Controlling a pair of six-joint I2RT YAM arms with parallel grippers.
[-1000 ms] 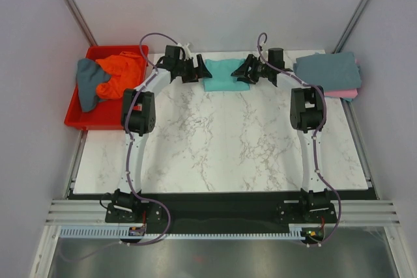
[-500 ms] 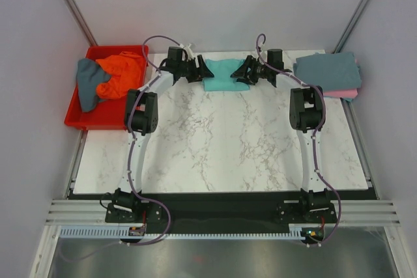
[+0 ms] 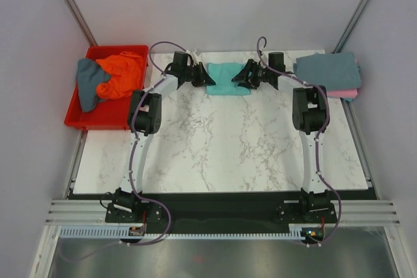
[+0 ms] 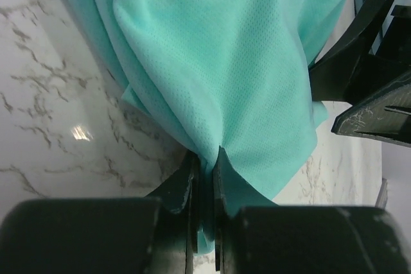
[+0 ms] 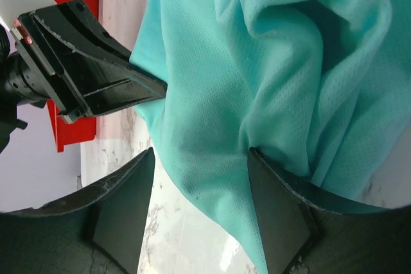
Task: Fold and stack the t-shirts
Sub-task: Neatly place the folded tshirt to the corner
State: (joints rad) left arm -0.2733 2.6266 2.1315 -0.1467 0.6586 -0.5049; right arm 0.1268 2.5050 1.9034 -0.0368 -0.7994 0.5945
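A teal t-shirt [image 3: 228, 77] lies bunched at the far middle of the marble table [image 3: 221, 141]. My left gripper [image 3: 207, 77] is at its left edge; in the left wrist view it [image 4: 204, 158] is shut, pinching a fold of the teal t-shirt [image 4: 218, 62]. My right gripper [image 3: 242, 76] is at the shirt's right edge. In the right wrist view it [image 5: 201, 153] stands open, its fingers [image 5: 270, 203] straddling a hump of the teal t-shirt [image 5: 270, 62] without squeezing it.
A folded grey-blue shirt [image 3: 328, 68] lies on a pink one [image 3: 345, 93] at the far right. A red bin [image 3: 77, 116] at the far left holds an orange shirt [image 3: 120, 73] and a grey one [image 3: 88, 83].
The left gripper has closed on the teal shirt's left edge and pushed inward to the right, bunching the shirt narrower. The right gripper has barely moved and stays open.
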